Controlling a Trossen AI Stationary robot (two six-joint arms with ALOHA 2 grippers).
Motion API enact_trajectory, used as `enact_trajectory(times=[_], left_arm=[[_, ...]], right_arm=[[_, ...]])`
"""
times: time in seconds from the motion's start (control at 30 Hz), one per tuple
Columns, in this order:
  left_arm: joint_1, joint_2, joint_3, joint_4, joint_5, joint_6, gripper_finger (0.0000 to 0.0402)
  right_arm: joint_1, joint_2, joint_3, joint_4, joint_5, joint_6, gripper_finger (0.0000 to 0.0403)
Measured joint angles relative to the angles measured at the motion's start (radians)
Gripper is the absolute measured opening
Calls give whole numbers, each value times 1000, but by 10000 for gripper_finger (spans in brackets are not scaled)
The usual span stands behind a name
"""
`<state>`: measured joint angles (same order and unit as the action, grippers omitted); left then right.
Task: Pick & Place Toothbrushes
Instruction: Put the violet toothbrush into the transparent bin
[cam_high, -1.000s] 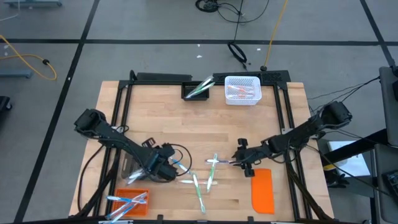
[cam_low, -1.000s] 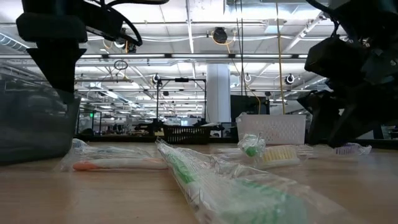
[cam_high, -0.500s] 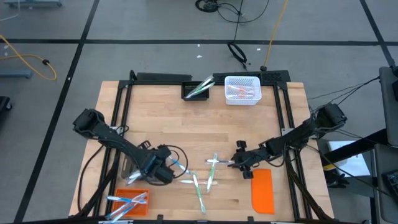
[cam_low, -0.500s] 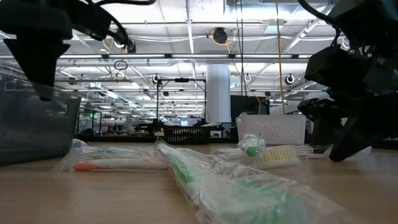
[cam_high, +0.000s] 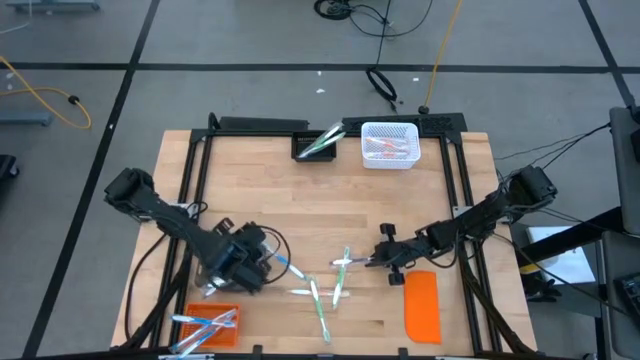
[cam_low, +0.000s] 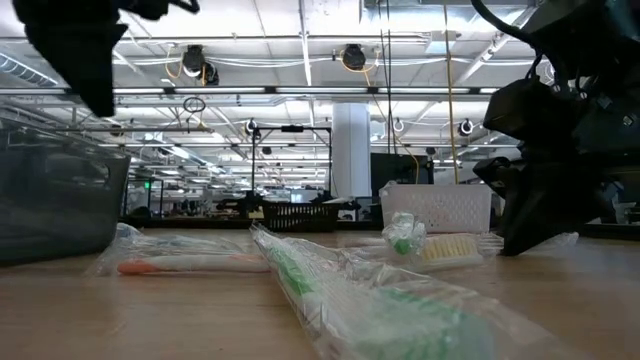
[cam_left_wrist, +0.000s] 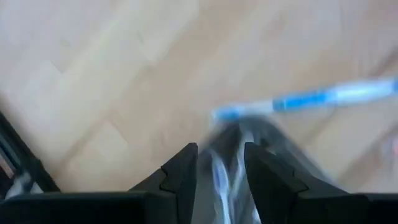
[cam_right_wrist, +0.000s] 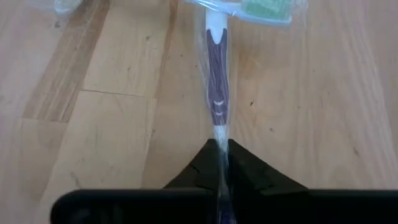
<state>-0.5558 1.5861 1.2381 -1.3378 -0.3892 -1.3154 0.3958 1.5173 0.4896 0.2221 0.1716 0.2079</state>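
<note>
On my left, the left gripper (cam_high: 262, 262) hangs part open and empty above the table by the dark see-through bin, a wrapped blue toothbrush (cam_left_wrist: 311, 99) lying loose nearby. At mid-table loose green toothbrushes (cam_high: 318, 298) lie crossed. On my right, the right gripper (cam_right_wrist: 219, 155) pinches a purple-handled toothbrush (cam_right_wrist: 216, 50), handle pointing back into its fingers, beside the orange lid (cam_high: 422, 305).

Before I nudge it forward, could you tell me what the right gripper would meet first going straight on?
Probably the green toothbrush lying crosswise just past the purple toothbrush that the right gripper grips.
</note>
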Motion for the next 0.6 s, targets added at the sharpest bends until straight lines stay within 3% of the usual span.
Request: enact_trajectory(times=[0.33,0.6], left_arm=[[-10,-101,0,83,-376,1,136],[5,-102,0,196,-523,118,136]], right_arm=[[-9,-81,-6,-38,56,-49,4],[-65,-276,-4,-14,204,-109,2]])
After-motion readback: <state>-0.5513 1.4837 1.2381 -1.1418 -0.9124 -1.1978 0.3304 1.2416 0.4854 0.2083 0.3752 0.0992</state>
